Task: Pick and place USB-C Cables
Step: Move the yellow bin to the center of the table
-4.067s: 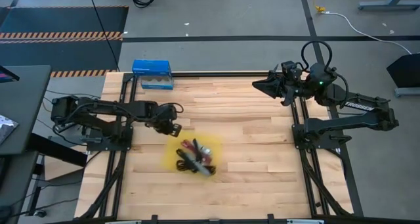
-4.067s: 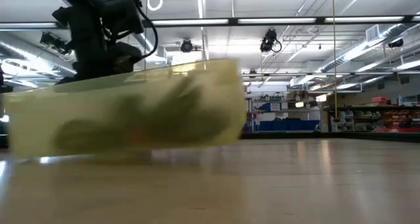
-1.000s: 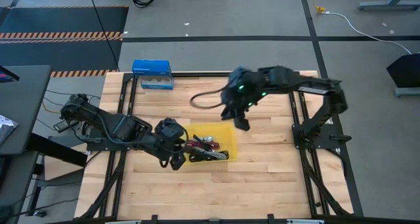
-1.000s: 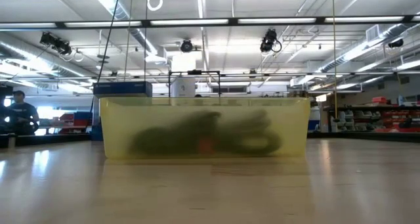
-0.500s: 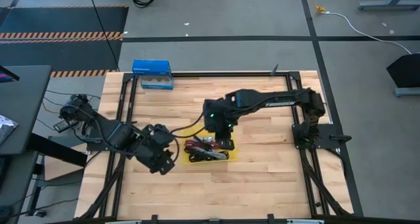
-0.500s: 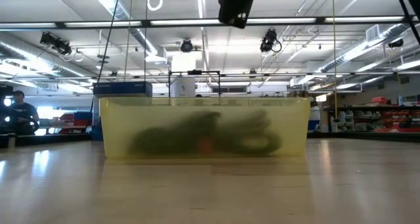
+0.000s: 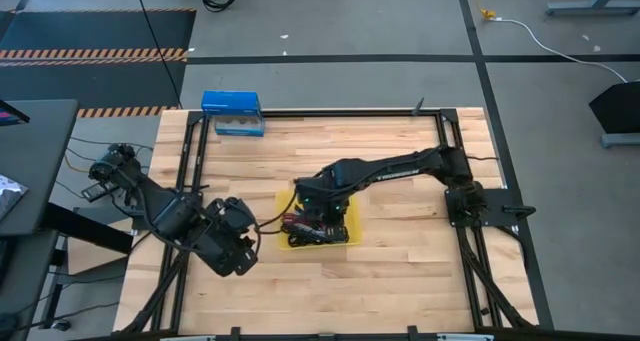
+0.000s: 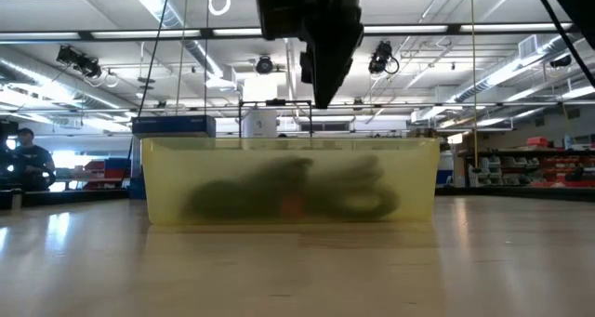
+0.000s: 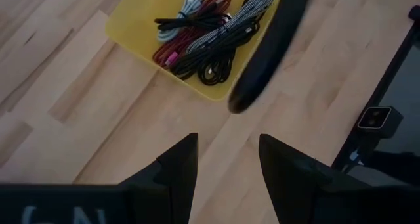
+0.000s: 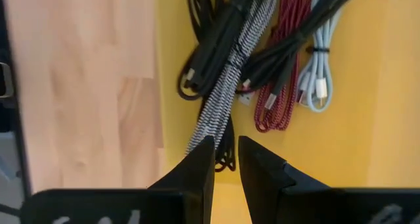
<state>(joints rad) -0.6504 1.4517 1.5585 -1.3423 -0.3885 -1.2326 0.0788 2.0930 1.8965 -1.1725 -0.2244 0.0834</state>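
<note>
A shallow yellow tray (image 7: 345, 213) stands mid-table and holds the USB-C cables (image 9: 207, 33). They lie in a loose heap on its floor: black ones (image 10: 210, 46), a grey braided one (image 10: 230, 73), a dark red one (image 10: 282, 73) and a pale grey one (image 10: 318, 60). My right gripper (image 10: 226, 152) hangs over the tray pointing down, above its rim in the low view (image 8: 323, 89). Its fingers stand a narrow gap apart with nothing between them. My left gripper (image 9: 228, 148) waits open over bare wood to the tray's left (image 7: 245, 249).
A blue box (image 7: 232, 113) sits at the table's far left edge. Black frame rails (image 7: 195, 161) run along the table's sides and far edge. In the low view a person (image 8: 23, 159) shows far off in the room behind. Bare wood lies right of the tray (image 7: 400, 231).
My right gripper has swung from the far side of the table toward the near edge and down, and now stands over the tray. My left gripper has drawn back from the tray toward the table's near left. The tray and the cables have shifted right, toward mid-table.
</note>
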